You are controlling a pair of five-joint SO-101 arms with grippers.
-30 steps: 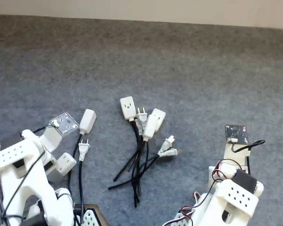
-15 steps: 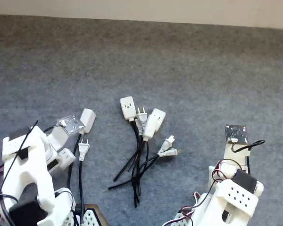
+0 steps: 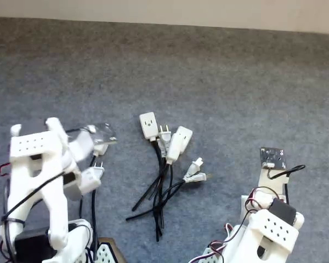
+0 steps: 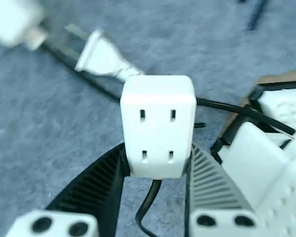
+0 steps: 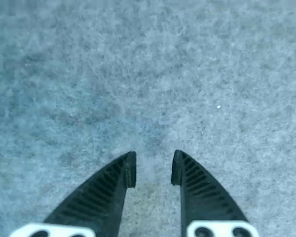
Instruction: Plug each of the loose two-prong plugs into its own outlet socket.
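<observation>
My left gripper (image 4: 158, 159) is shut on a white outlet socket (image 4: 158, 126) whose slots face the camera, its black cord hanging down between the fingers. Just beyond it a loose white two-prong plug (image 4: 102, 55) lies on the grey carpet. From above, the left arm holds this socket (image 3: 91, 178) at the left, close to that plug (image 3: 97, 163). Mid-table lie another socket (image 3: 148, 125), a plug (image 3: 164, 132), a long white socket (image 3: 179, 143) and two small plugs (image 3: 196, 164). My right gripper (image 5: 153, 168) hovers open over bare carpet.
A tangle of black cords (image 3: 160, 194) runs from the middle cluster toward the front. Another white socket (image 3: 102, 146) sits partly hidden behind the left arm. A brown board edge (image 3: 107, 245) lies at the front between the arm bases. The right arm (image 3: 268, 230) stands at the front right.
The left arm has risen and swung to the right, carrying the socket toward the nearby plug. The right arm has barely moved.
</observation>
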